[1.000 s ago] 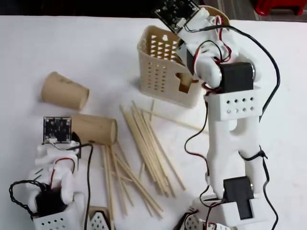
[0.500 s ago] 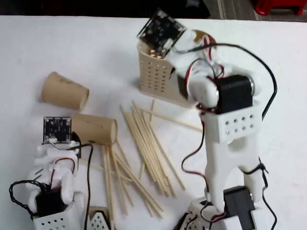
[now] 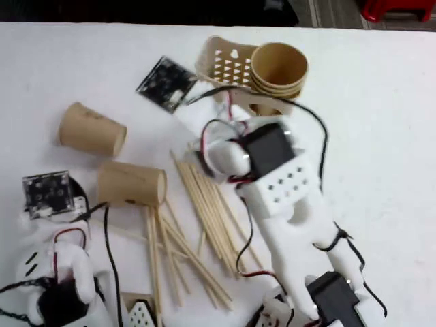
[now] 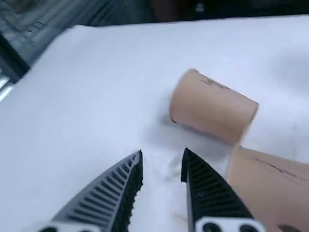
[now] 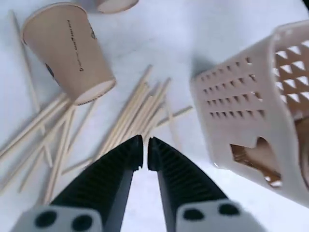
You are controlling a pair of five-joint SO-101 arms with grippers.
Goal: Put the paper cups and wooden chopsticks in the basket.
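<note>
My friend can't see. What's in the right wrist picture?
A shut, empty black gripper hangs over scattered wooden chopsticks on a white table. A paper cup lies on its side nearby, with a pale basket across from it.

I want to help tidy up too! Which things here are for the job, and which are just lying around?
For the job:
- basket
- stacked paper cups already in it
- lying cup next to the chopsticks
- lying cup beyond it
- loose wooden chopsticks

Just there:
- white table
- red thing past the table's far edge
</note>
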